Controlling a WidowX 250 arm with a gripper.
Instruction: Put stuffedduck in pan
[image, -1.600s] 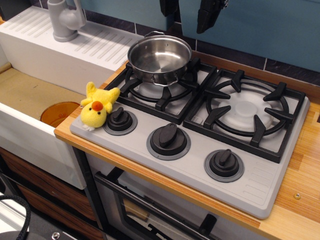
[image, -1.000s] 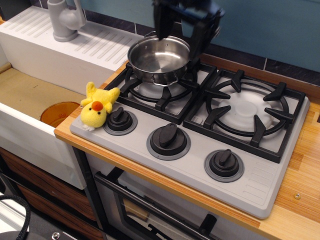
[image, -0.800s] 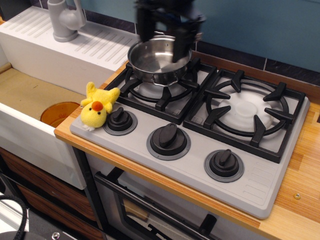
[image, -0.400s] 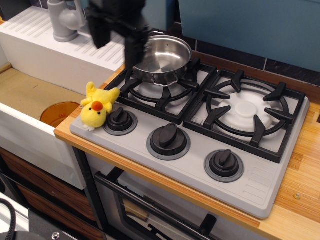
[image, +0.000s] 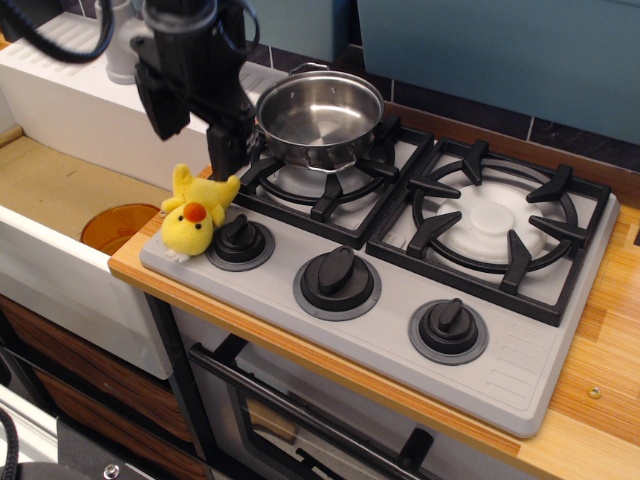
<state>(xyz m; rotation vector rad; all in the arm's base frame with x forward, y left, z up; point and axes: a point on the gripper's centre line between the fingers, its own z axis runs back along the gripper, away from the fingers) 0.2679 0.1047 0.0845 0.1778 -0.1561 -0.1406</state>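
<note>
Claw (image: 193, 145) moved left and down, fingers apart above stuffedduck (image: 196, 212)

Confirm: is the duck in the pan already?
No, the stuffedduck lies on the stove's front left corner beside a knob; the pan is empty.

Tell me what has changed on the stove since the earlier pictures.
The tool swept left from above the pan and dropped, open, just above the stuffedduck. Nothing was grasped or released. Duck, pan and knobs stayed put.
</note>
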